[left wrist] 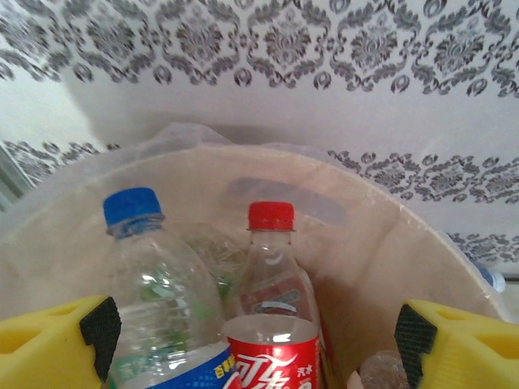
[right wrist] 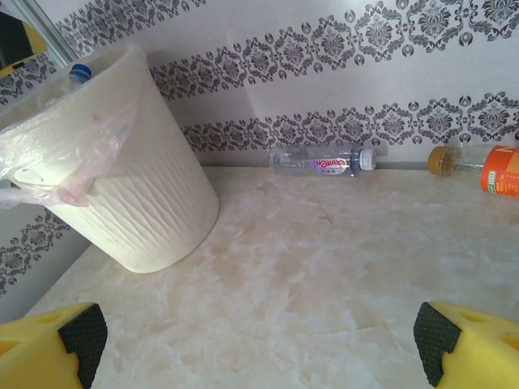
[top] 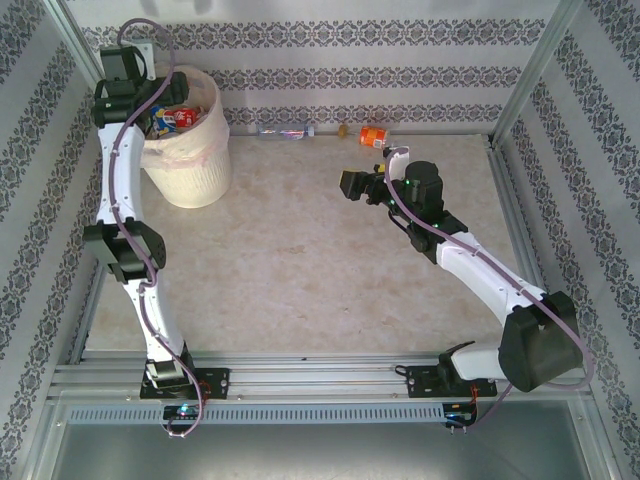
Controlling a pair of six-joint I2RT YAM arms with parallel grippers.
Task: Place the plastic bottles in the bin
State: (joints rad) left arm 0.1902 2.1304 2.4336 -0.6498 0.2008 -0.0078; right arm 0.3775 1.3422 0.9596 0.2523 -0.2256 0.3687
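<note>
Between the left gripper's (left wrist: 257, 336) yellow fingers (left wrist: 49, 344), spread wide, I look down into the bin (left wrist: 369, 235).
- Black pads well apart and holding nothing.
- Just beyond the fingertips and below them, bottles stand packed inside the liner. A blue-capped bottle (left wrist: 150, 275) sits just beside the pad on the view's left. A red-capped bottle (left wrist: 272, 259) stands midway between the pads. Its label is red too.
- From overhead, this gripper (top: 150, 108) hangs over the bin's (top: 195, 175) mouth, at the table's far left.

Right gripper (right wrist: 259, 336): fingers equally wide, empty, only bare marbled tabletop (right wrist: 308, 267) between the pads.
- Ahead of the fingertips and off to their left stands the bin (right wrist: 138, 203), its pinkish liner folded over the rim.
- Straight ahead, against the patterned wall, a clear white-capped bottle (right wrist: 324, 160) lies on its side.
- Ahead and to the right lies an orange-labelled bottle (right wrist: 486, 166), also down against the wall and cut off by the view's edge.
- From overhead, this gripper (top: 352, 183) is well apart from both the clear bottle (top: 285, 130) and the orange one (top: 372, 136).
</note>
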